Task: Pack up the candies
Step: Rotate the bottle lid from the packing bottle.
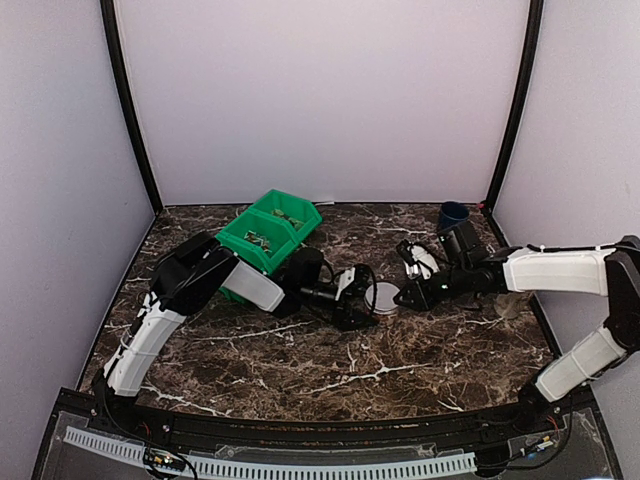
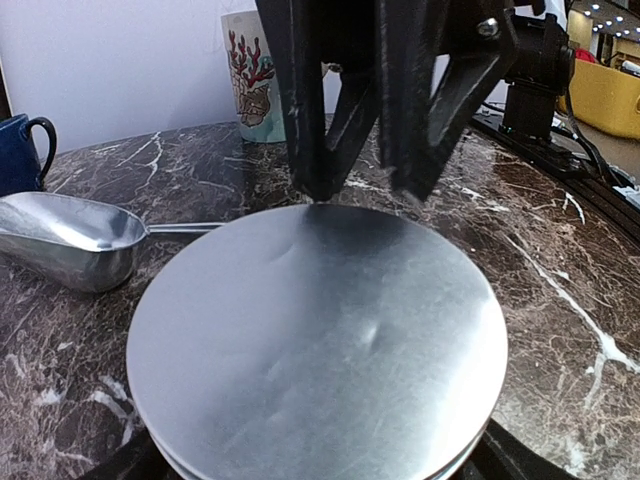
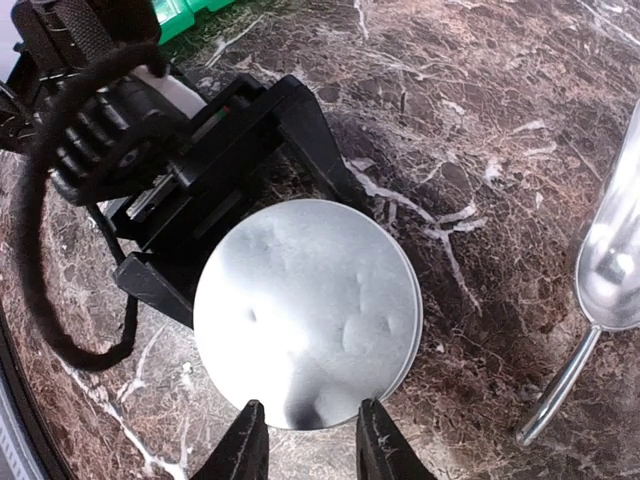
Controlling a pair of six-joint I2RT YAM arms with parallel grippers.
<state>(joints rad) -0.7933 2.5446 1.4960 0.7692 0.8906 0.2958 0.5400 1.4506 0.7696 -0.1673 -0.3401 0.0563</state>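
Observation:
A flat round whitish lid [image 2: 320, 340] lies on top of the small jar, which it almost wholly hides. My left gripper [image 1: 355, 297] is shut on the jar from the left, and its black fingers [image 3: 290, 120] flank the lid [image 3: 310, 310]. My right gripper [image 3: 310, 445] reaches in from the right. Its jaws stand a little apart, with the tips at the lid's edge and nothing between them. From the left wrist view, its fingertips [image 2: 320, 190] touch the far rim. The candies are hidden in every view.
A metal scoop [image 2: 70, 235] lies on the marble beside the jar, also seen as the scoop [image 3: 610, 260] at the right. A green three-compartment bin [image 1: 270, 230] stands at the back left, a dark blue mug [image 1: 453, 215] at the back right, and a patterned cup [image 2: 250, 75] nearer, at the right.

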